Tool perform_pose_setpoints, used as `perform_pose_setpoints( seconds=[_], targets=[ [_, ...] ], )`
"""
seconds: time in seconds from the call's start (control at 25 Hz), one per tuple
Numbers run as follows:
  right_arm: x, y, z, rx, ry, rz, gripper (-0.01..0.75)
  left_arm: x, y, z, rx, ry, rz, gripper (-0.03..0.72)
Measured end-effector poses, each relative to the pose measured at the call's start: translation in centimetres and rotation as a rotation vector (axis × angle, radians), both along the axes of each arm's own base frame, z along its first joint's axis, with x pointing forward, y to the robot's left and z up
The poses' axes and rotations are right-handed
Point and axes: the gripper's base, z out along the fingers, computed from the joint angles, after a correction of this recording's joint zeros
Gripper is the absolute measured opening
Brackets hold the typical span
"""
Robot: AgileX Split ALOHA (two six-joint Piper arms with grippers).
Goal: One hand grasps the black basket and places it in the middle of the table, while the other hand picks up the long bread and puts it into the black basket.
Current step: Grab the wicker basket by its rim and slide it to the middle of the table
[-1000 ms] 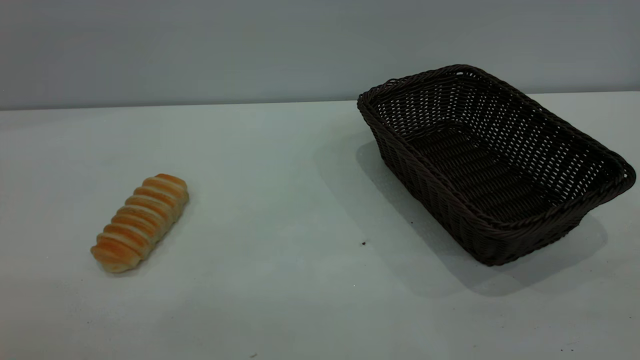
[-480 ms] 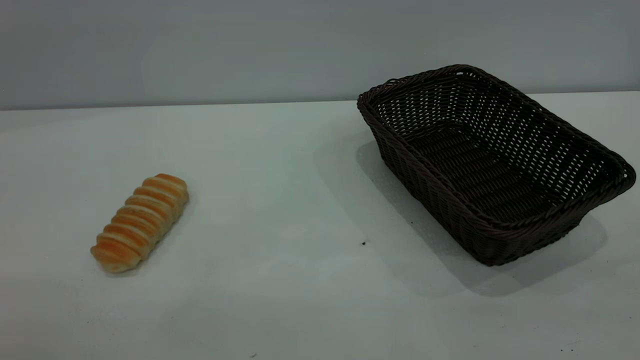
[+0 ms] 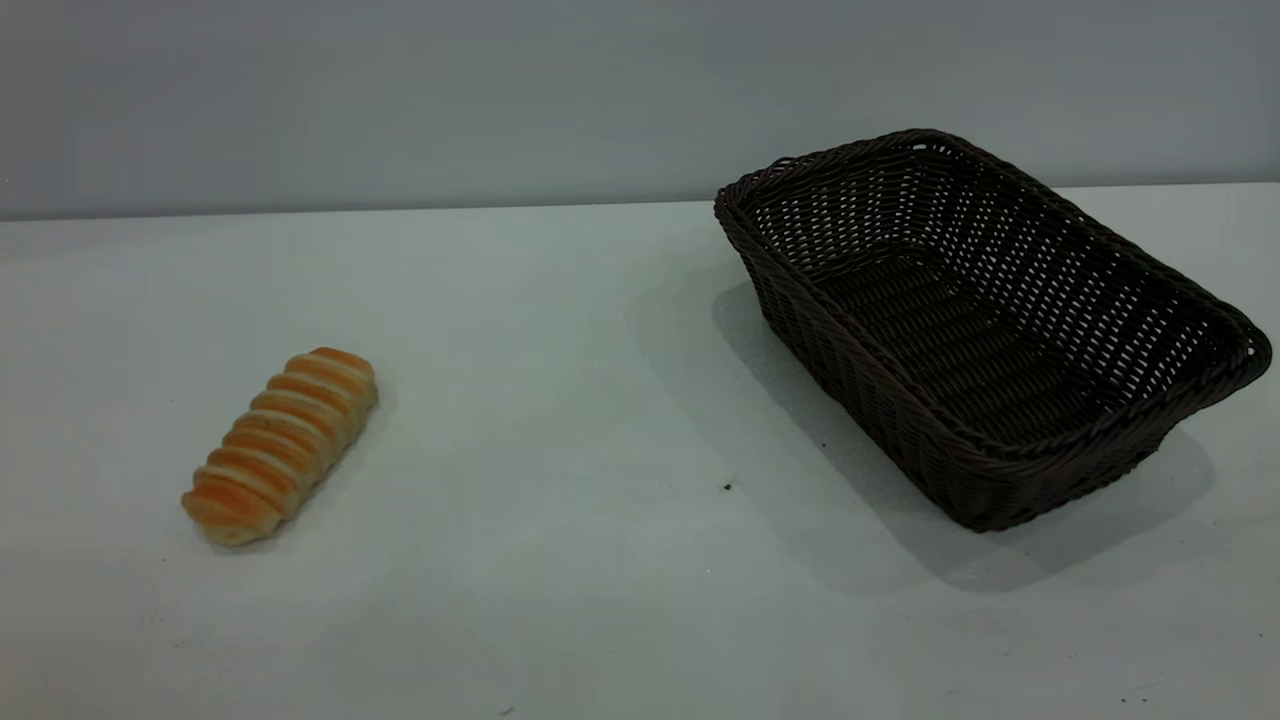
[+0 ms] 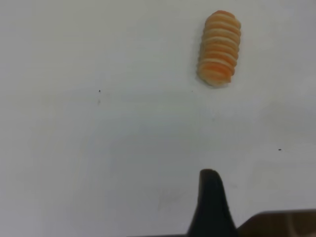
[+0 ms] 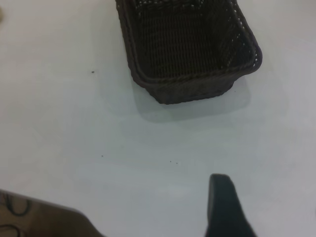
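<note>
Presently, findings as follows.
Long bread [image 3: 279,445]: lies flat at lower left of the exterior frame, long axis slanted from lower left up to upper right; crosswise pale ridges. In the left wrist picture [image 4: 219,48] it sits at upper right, well apart from the gripper.
Black basket [image 3: 985,320]: upright at the right of the exterior frame, long axis running from upper left to lower right, far from the bread; nothing inside it.
Table [image 3: 560,420]: white, a few dark specks.
Left gripper [image 4: 211,207]: one dark finger shows at the bottom edge over bare table; spread cannot be told.
Right gripper [image 5: 224,207]: one finger at the bottom edge, short of the basket [image 5: 190,47]; spread cannot be told.
Writing: none legible.
</note>
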Motion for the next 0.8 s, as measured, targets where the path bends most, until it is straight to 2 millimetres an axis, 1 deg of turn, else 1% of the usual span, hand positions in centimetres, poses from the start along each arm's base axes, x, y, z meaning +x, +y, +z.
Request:
perform_pose_setpoints(
  seconds=[0.08, 0.16, 0.24, 0.32, 0.4, 0.52, 0.64, 0.8],
  targets=[
    [0.0, 0.0, 0.1, -0.002, -0.004, 0.002, 0.452, 0.5, 0.0, 0.7, -0.002, -0.008, -0.001, 0.567],
    [0.0, 0.0, 0.5, 0.000, -0.010, 0.004, 0.452, 1.2, -0.1, 1.9, -0.013, -0.023, -0.007, 0.567],
    [0.4, 0.2, 1.5, 0.001, -0.013, 0.025, 0.452, 2.0, -0.2, 3.4, -0.015, -0.043, -0.013, 0.567],
    [1.5, 0.5, 2.8, -0.002, -0.022, 0.046, 0.453, 3.2, -0.2, 4.9, 0.000, -0.042, -0.025, 0.567],
    [3.4, 0.7, 3.8, 0.008, 0.006, 0.043, 0.453, 4.5, -0.2, 6.0, 0.014, -0.036, -0.044, 0.567],
    [7.1, 1.3, 4.0, 0.055, 0.109, 0.040, 0.453, 6.9, -0.4, 6.9, 0.033, 0.000, -0.084, 0.567],
    [11.2, 2.3, 3.0, 0.150, 0.241, 0.042, 0.453, 9.2, -0.8, 6.8, 0.026, 0.040, -0.147, 0.567],
    [16.4, 3.6, 0.5, 0.301, 0.437, 0.000, 0.454, 11.2, -1.4, 6.3, 0.003, 0.088, -0.225, 0.567]
  ],
)
